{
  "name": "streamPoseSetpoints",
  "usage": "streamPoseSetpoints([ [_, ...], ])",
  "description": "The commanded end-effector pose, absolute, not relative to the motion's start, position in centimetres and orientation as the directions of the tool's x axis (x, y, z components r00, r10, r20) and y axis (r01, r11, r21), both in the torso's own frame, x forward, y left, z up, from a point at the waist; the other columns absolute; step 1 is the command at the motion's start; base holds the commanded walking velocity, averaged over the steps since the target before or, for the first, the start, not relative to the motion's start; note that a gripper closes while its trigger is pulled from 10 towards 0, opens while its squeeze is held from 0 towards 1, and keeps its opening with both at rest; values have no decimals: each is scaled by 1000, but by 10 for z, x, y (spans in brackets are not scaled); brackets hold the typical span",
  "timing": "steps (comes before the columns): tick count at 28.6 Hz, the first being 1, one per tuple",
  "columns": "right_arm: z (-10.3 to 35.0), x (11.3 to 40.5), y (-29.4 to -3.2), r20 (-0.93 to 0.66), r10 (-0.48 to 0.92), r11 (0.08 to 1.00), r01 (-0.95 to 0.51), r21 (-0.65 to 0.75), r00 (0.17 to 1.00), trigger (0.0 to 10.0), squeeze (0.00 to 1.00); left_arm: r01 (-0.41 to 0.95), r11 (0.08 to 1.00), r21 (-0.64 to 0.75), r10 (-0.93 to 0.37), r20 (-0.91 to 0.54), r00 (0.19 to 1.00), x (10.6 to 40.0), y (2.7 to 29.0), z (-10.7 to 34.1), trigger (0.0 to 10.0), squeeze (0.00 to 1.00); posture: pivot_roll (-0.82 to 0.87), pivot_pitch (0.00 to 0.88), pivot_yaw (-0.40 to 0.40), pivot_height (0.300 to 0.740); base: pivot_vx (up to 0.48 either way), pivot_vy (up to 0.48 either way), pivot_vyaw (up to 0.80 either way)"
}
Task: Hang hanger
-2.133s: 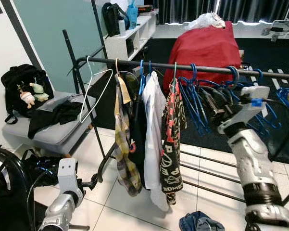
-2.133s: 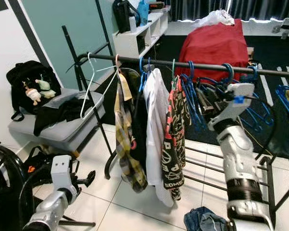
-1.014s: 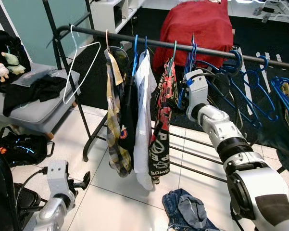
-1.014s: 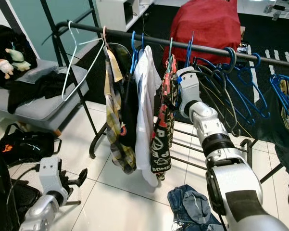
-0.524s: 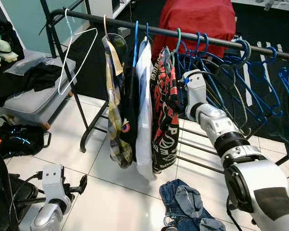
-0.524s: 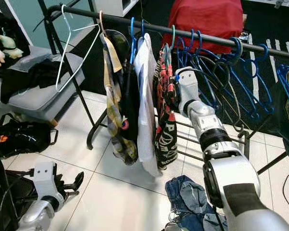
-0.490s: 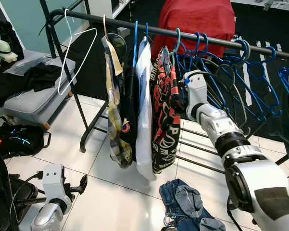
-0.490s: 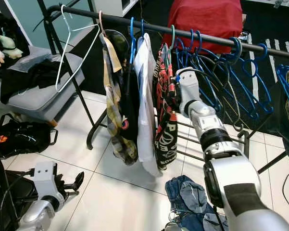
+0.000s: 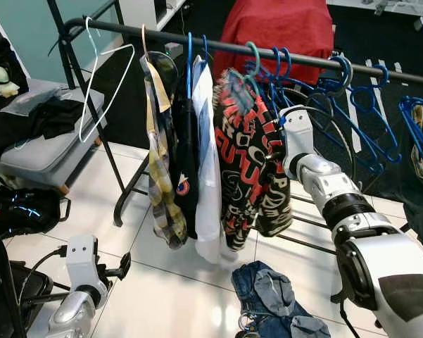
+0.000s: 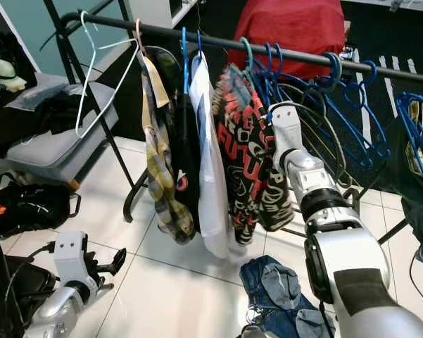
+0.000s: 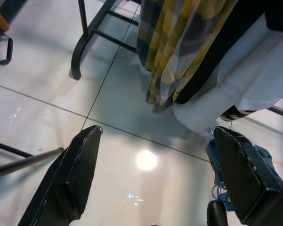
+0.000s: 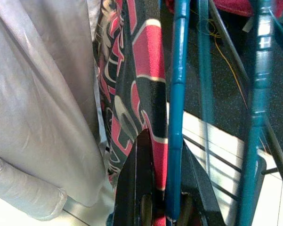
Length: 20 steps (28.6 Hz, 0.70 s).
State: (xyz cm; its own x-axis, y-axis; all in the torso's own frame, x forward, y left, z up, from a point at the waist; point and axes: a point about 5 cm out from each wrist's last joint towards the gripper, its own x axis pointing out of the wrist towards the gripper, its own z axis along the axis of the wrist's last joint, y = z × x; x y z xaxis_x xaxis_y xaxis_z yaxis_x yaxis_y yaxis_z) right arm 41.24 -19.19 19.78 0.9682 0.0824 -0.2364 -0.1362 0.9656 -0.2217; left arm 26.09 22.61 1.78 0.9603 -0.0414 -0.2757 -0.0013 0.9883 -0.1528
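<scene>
A black clothes rail (image 9: 218, 46) carries a plaid shirt (image 9: 158, 169), a white shirt (image 9: 205, 176) and a black-and-red patterned garment (image 9: 246, 162) on a teal hanger (image 9: 253, 55). Several bare blue hangers (image 9: 324, 77) hang to its right. My right gripper (image 12: 167, 197) reaches in at the patterned garment's right side. Its fingers (image 12: 139, 183) are shut on a blue hanger bar (image 12: 176, 94), with the garment's cloth against them. My left gripper (image 11: 157, 133) hangs open low over the tiled floor (image 11: 47, 80), below the shirts.
A white wire hanger (image 9: 98, 77) hangs at the rail's left end. Crumpled jeans (image 9: 267, 296) lie on the floor under the rack. A grey bench (image 9: 35, 151) with dark clothes stands left, a black bag (image 9: 17, 211) below it. A red-covered object (image 9: 281, 28) sits behind.
The patterned garment has turned broadside and swung right with my right gripper. The view has tilted down slightly. The left arm stays low.
</scene>
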Motion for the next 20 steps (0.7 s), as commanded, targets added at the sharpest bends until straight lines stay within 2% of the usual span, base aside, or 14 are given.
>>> streamPoseSetpoints([
  [1,185,407,-202,-274,53,972,-112,-207,960,0,0,-3,989,-149,-44,-312,949,258,225,11,10000,0,-87,169,3,740,0,0,0],
  [11,197,404,-197,-141,125,966,-153,-209,982,0,0,9,988,-154,-56,-304,951,268,222,15,10000,0,-92,136,17,740,0,0,0],
  [12,210,400,-190,-41,169,962,-173,-211,985,0,0,13,988,-156,-60,-300,952,272,221,17,10000,0,-99,108,29,740,0,0,0],
  [13,210,400,-190,-41,169,962,-173,-211,985,0,0,13,988,-156,-60,-300,952,272,221,17,10000,0,-99,108,29,740,0,0,0],
  [14,222,394,-184,46,205,956,-190,-223,978,0,0,16,987,-157,-63,-297,953,275,220,18,10000,0,-107,99,35,740,0,0,0],
  [15,222,394,-184,46,205,956,-190,-223,978,0,0,16,987,-157,-63,-297,953,275,220,18,10000,0,-107,99,35,740,0,0,0],
  [16,234,388,-179,117,239,949,-207,-238,964,0,0,19,987,-160,-67,-295,953,279,219,19,10000,0,-114,92,39,740,0,0,0],
  [20,242,378,-165,164,316,926,-265,-270,935,0,0,26,986,-164,-74,-292,954,284,215,21,10000,0,-123,78,42,740,0,0,0],
])
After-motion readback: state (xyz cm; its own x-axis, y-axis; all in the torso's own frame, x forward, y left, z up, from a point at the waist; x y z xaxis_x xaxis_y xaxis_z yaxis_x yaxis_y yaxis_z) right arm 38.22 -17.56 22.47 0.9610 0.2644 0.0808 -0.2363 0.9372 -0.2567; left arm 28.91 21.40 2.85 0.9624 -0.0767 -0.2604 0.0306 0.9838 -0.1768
